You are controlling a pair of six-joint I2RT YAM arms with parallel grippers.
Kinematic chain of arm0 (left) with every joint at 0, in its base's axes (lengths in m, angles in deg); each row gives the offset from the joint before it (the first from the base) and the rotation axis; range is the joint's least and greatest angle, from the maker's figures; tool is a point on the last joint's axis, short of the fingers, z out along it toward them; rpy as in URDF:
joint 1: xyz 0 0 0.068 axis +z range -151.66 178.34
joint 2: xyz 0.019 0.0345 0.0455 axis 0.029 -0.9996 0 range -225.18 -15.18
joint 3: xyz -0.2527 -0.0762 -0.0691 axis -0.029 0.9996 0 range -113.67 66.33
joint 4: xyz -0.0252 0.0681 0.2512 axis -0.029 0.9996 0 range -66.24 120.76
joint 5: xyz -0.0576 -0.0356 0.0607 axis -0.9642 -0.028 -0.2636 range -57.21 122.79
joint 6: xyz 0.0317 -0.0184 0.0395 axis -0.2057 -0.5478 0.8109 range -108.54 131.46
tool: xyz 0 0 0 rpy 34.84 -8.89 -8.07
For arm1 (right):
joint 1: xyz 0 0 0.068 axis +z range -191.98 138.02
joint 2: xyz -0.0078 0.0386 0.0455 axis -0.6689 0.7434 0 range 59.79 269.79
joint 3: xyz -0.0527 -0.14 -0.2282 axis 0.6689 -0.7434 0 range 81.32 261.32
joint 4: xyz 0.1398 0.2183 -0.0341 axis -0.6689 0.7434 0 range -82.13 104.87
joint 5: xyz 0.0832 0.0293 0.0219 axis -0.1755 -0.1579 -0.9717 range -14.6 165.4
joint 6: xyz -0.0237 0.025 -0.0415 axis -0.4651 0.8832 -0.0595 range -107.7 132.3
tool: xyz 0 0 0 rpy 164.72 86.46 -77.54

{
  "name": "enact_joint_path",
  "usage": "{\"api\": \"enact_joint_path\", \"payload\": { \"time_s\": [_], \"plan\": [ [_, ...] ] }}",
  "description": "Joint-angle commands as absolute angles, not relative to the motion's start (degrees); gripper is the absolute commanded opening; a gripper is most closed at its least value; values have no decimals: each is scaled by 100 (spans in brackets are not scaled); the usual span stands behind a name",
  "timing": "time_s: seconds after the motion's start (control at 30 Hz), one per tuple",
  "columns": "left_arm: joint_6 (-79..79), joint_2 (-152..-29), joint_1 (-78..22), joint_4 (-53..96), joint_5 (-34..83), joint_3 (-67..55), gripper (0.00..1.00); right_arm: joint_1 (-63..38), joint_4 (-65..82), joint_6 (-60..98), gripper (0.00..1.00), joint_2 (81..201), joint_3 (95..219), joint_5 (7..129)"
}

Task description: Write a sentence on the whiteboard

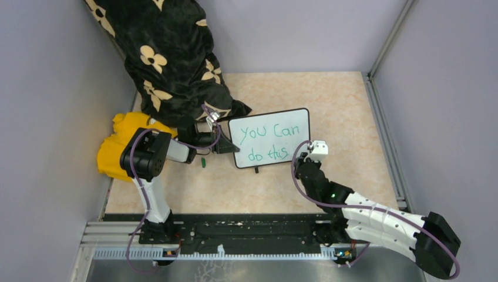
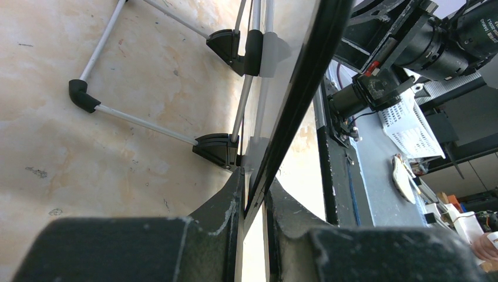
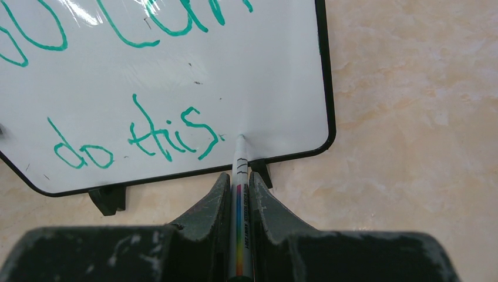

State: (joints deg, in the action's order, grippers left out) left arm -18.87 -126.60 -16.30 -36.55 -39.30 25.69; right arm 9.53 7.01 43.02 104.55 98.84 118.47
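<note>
The whiteboard point(image 1: 290, 120) stands propped in the middle of the table, white with a thin black frame. The sentence point(image 1: 267, 141) in green marker reads "you can do this" in two lines. My left gripper point(image 1: 228, 147) is shut on the board's left edge; the left wrist view shows the black frame point(image 2: 305, 88) edge-on between its jaws. My right gripper point(image 1: 306, 157) is shut on a white marker point(image 3: 241, 176) with a rainbow stripe. The marker's tip rests on the board point(image 3: 276, 70) just right of "this" point(image 3: 170, 132), near the lower right corner.
A black cloth with cream flowers point(image 1: 170, 59) and a yellow cloth point(image 1: 114, 147) lie at the back left. A small green cap point(image 1: 203, 161) lies on the tan tabletop near the left arm. Grey walls enclose the table. The board's wire stand point(image 2: 147, 120) shows behind it.
</note>
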Motion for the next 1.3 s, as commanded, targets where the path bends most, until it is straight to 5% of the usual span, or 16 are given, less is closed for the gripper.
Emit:
{"api": "enact_joint_path", "payload": {
  "time_s": [0.0,0.83,1.27],
  "plan": [
    [-1816,-12777,-1669,-3104,-3761,2579,19,853,565,4372,0,10482,9842,11882],
    [-1811,-12777,-1665,-3099,-3761,2579,20,747,986,4431,0,9877,10104,11607],
    [-2235,-12542,-1669,-3740,-3831,2690,42,749,1691,4222,0,9137,10706,10770]
  ]
}}
